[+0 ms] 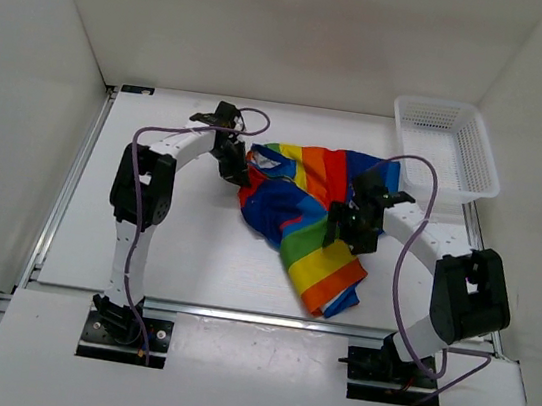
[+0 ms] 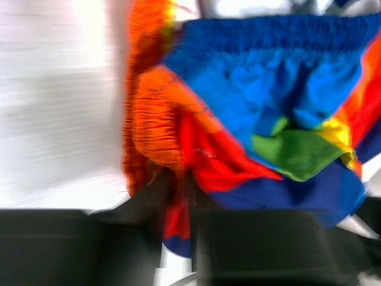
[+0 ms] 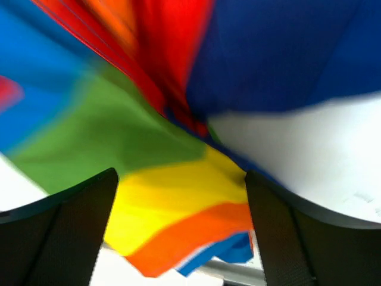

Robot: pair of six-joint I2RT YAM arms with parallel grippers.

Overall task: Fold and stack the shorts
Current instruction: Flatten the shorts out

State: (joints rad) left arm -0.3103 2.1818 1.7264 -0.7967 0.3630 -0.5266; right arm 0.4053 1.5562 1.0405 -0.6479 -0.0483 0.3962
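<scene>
One soft heap of rainbow-striped shorts (image 1: 296,207) — crumpled, waistband (image 2: 280,30) tightly gathered.

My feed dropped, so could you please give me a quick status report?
Left gripper shut on the shorts. Right gripper open over them. Shorts rumpled, not yet folded. White basket far right, clear.

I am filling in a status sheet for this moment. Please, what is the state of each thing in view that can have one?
shorts: not folded, rumpled.
basket: upright, empty.
left fingers: closed on an edge of the shorts by the waistband.
right fingers: open, over the shorts, holding nothing.
</scene>
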